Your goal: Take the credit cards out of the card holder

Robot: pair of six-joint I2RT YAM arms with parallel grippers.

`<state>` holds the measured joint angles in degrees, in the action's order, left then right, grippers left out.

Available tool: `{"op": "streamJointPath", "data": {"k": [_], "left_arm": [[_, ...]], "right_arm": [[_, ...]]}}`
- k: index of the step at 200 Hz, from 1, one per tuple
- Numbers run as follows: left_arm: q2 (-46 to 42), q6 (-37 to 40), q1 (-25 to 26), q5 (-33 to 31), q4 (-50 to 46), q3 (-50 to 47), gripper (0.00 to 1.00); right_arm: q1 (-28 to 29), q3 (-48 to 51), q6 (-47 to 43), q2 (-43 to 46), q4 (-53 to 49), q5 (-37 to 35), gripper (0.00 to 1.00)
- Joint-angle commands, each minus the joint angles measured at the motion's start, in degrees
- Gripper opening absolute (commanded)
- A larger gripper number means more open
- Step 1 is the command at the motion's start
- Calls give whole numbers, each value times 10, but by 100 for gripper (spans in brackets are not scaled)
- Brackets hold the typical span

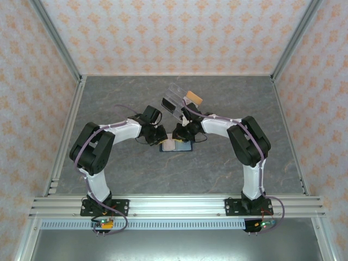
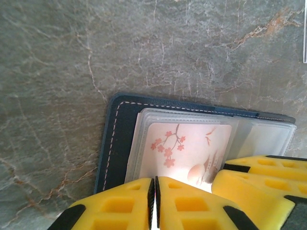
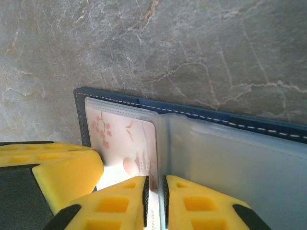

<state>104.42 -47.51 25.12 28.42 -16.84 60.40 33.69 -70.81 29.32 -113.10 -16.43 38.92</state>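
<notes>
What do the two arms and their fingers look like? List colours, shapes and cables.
The left arm and right arm have white link covers and chunky black joints. Thin purple cables run along them, and each stands on black base plates. The left fingers and right fingers are bright yellow blocks with rectangular pockets and black backing.

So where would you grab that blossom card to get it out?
Probably the edge lowest in both wrist views, coming from that side. The card lies flat in a clear sleeve whose rim runs past the other edges, so it looks free only there.
</notes>
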Motion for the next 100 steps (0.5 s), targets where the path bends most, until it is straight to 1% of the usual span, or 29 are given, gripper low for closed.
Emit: {"op": "streamJointPath", "data": {"k": [1,44,58,78,100], "left_arm": [[20,9,4,0,-6,3,13],[23,12,3,15,0,3,13],[24,16,3,28,9,2,10],[22,35,6,44,3,11,10],[26,44,10,60,3,20,10]], "right_arm": [[-2,4,-11,-4,5,14,18],[-2,-4,-13,-19,-13,-1,15],[-2,-7,-16,-25,-19,-3,15],[-2,-7,-19,-30,-23,-11,21],[-1,-6,-20,-34,-21,-8,22]]}}
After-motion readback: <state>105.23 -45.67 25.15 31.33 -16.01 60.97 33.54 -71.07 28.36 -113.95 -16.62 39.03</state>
